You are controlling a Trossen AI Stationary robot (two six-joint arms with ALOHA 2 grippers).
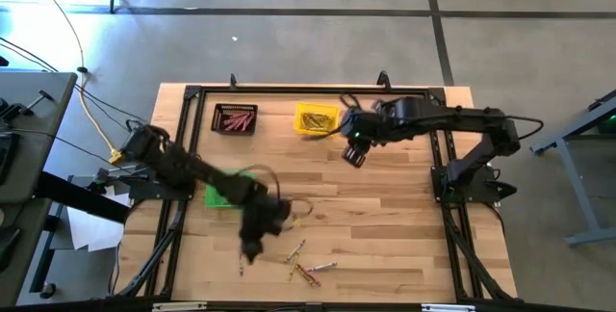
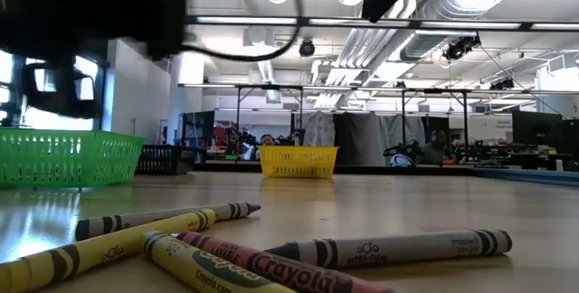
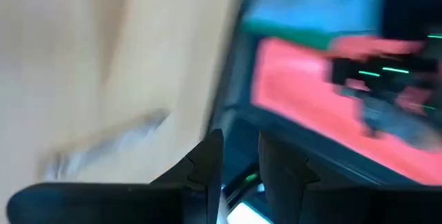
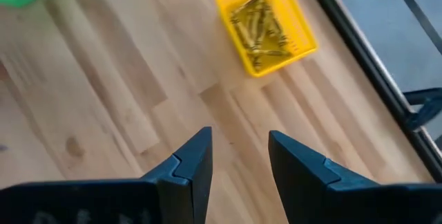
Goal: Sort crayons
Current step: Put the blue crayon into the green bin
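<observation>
Paper-wrapped yellow, red, grey crayons loose on wood; right gripper fingers apart; left gripper unclear.

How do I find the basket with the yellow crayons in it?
Look at the far edge of the wooden table, near the right gripper. Two small baskets sit there side by side: the black basket holds red crayons, while the yellow basket is bright yellow with gold crayons inside.

Bare table mid-right (unobstructed); bins line the far edge.
</observation>
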